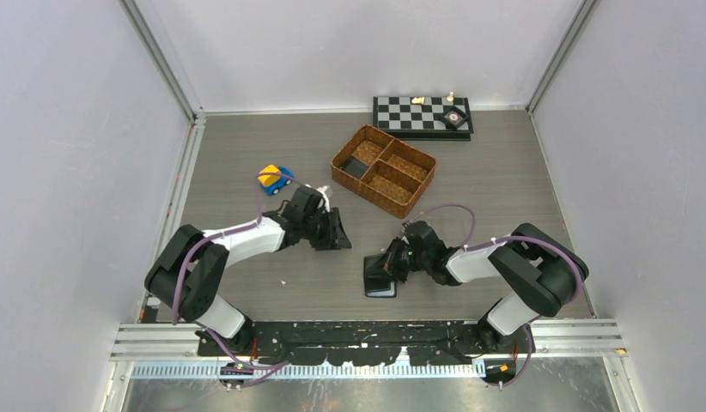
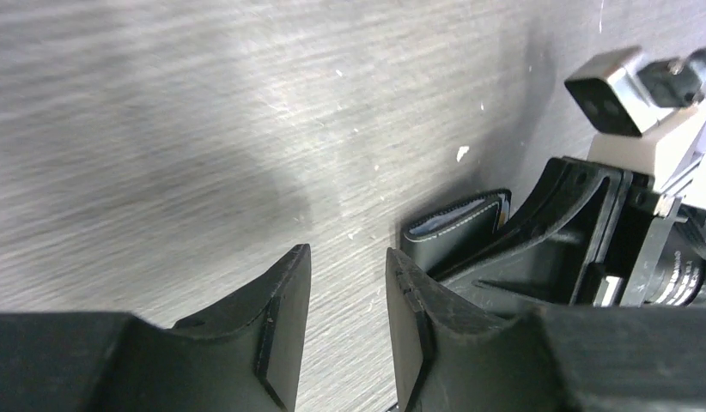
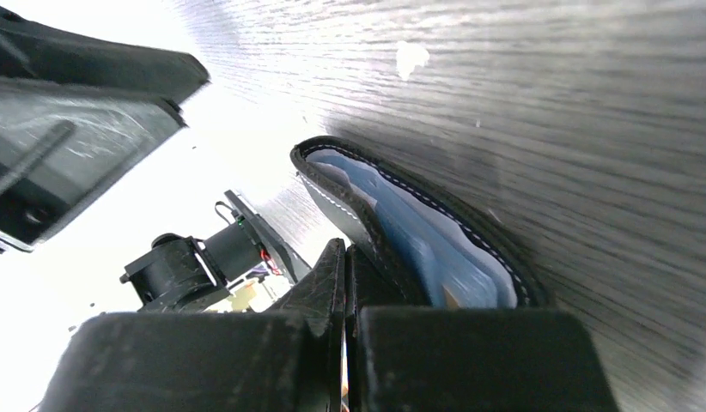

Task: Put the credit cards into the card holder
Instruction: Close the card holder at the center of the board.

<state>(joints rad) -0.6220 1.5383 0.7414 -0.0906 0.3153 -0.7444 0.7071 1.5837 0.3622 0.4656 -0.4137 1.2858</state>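
The card holder (image 1: pixel 377 281) is a black leather wallet, propped partly open on the table between my arms. The right wrist view shows its pale blue sleeves (image 3: pixel 418 240) and a tan-orange card edge (image 3: pixel 451 299) inside. My right gripper (image 1: pixel 392 262) is shut at the wallet's near edge (image 3: pixel 343 257), with only a thin pale sliver between its pads. My left gripper (image 1: pixel 337 233) is open and empty, just left of the wallet (image 2: pixel 453 232), with bare table between its fingers (image 2: pixel 348 283). No loose cards show on the table.
A brown wicker divided basket (image 1: pixel 418 184) stands behind the grippers. A chessboard (image 1: pixel 422 114) with a few pieces lies at the back wall. A yellow and blue toy car (image 1: pixel 274 178) sits behind the left arm. Side walls and rails bound the table.
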